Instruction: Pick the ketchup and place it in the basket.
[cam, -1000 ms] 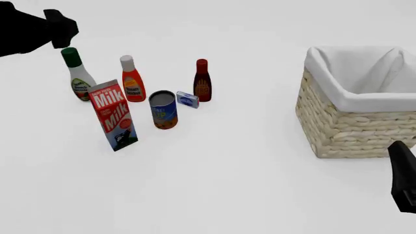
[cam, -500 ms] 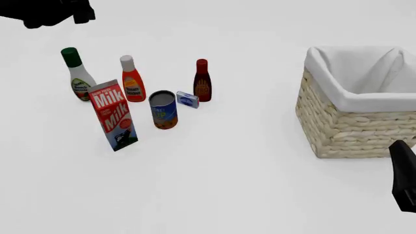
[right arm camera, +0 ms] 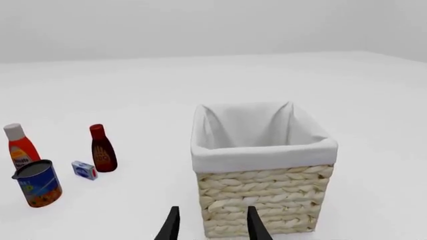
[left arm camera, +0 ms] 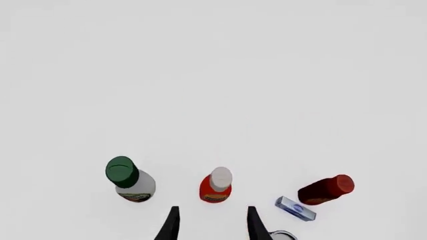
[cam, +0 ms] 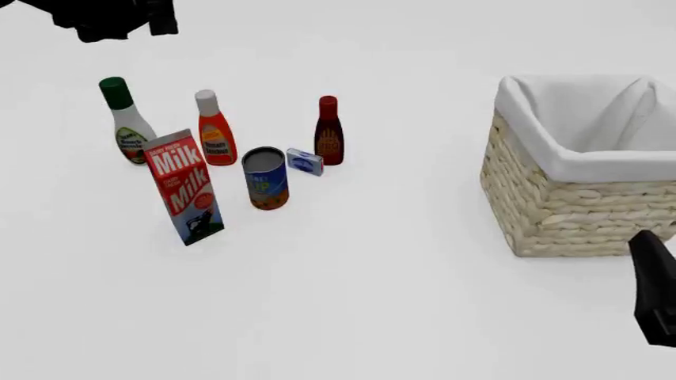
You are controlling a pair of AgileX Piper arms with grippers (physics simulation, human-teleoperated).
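Note:
The ketchup (cam: pixel 215 134) is a red-orange squeeze bottle with a white cap, standing upright between a green-capped white bottle and a dark-red bottle. My left gripper (cam: pixel 142 19) hovers high above and in front of the bottle row, open and holding nothing. In the left wrist view its fingertips (left arm camera: pixel 172 224) frame the ketchup (left arm camera: pixel 215 186) from above, well apart from it. The wicker basket (cam: pixel 571 214) with white lining stands at the right. My right gripper (cam: pixel 655 289) stays low beside the basket's near corner, and the right wrist view shows it (right arm camera: pixel 212 225) open and facing the basket (right arm camera: pixel 260 195).
A milk carton (cam: pixel 185 186) leans in front of the ketchup, with a blue can (cam: pixel 265 178) and a small blue box (cam: pixel 304 161) to its right. The white bottle with green cap (cam: pixel 127 120) and the dark-red bottle (cam: pixel 328 131) flank the ketchup.
The left arm has moved right and farther back along the top of the front view, now past the green-capped bottle. The right arm and all objects are unchanged.

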